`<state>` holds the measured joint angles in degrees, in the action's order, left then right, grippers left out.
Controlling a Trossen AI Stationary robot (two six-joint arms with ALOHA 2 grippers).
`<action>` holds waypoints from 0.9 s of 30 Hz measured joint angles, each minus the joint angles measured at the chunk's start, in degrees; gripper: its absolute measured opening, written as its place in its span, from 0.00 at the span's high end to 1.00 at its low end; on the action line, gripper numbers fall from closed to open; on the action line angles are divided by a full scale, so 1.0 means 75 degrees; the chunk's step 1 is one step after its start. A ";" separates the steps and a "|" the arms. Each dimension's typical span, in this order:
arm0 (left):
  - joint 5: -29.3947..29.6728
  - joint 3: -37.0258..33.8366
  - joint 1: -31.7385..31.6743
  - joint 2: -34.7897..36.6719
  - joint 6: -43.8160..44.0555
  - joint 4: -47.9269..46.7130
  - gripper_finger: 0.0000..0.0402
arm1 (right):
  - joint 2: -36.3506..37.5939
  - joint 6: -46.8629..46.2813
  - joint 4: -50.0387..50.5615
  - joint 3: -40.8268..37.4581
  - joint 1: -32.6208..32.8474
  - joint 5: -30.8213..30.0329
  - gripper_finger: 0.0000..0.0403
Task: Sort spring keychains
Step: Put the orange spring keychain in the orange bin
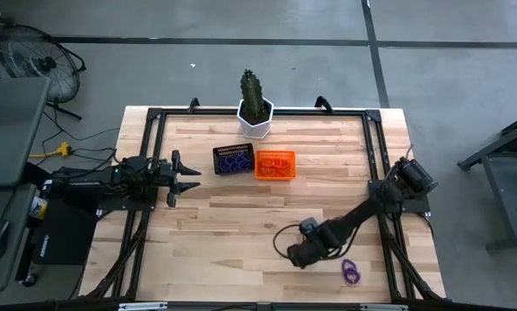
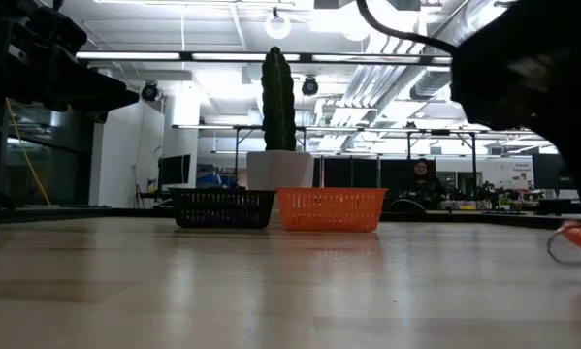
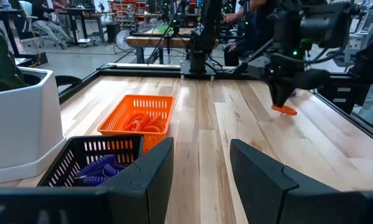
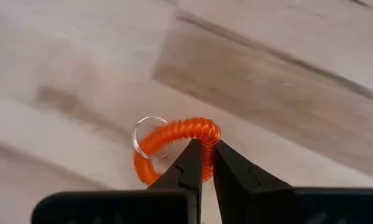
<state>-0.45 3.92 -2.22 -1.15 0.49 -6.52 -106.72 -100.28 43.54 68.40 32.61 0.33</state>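
1. Three spring keychains are lying outside the baskets as the sort is nearing its end: an orange keychain [image 4: 174, 144] pinched in the right gripper [image 4: 206, 163] at the table's [image 1: 241, 225] front right, and two purple keychains [image 1: 351, 272] resting on the wood just beside that arm.

2. Closing on the orange coil, the right gripper's fingers are meeting around its loop low over the boards; whether the coil is lifting clear of the wood or touching it cannot be told.

3. Holding the sorted share at the table's far middle, the black mesh basket [image 1: 233, 160] is carrying purple coils [image 3: 99, 169] and the orange mesh basket [image 1: 274, 164] is carrying orange coils [image 3: 141, 121], the two standing side by side before a potted cactus [image 1: 255, 104].

4. Waiting at the left edge near the black basket, the left gripper [image 3: 202, 174] is standing with its fingers spread and nothing between them.

5. Remaining, by the look of things: carrying the orange piece across to the orange basket, then fetching the two purple ones for the black basket.
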 joint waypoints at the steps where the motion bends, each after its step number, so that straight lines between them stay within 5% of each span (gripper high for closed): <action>1: 0.0000 -0.0001 0.0000 0.0000 0.0002 0.0000 0.61 | 0.0058 0.0120 -0.0035 0.0000 -0.0096 -0.0018 0.96; 15: 0.0000 -0.0003 -0.0003 0.0000 0.0000 0.0000 0.61 | 0.1073 0.2242 -0.0653 0.0020 -0.2127 -0.0459 0.95; 27: 0.0000 0.0000 0.0000 0.0000 0.0000 0.0000 0.61 | 0.1116 0.4266 0.0196 0.1482 -0.3993 -0.0443 0.95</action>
<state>-0.45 3.92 -2.22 -1.15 0.49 -6.52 -98.35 -68.28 45.01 79.52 2.66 -2.99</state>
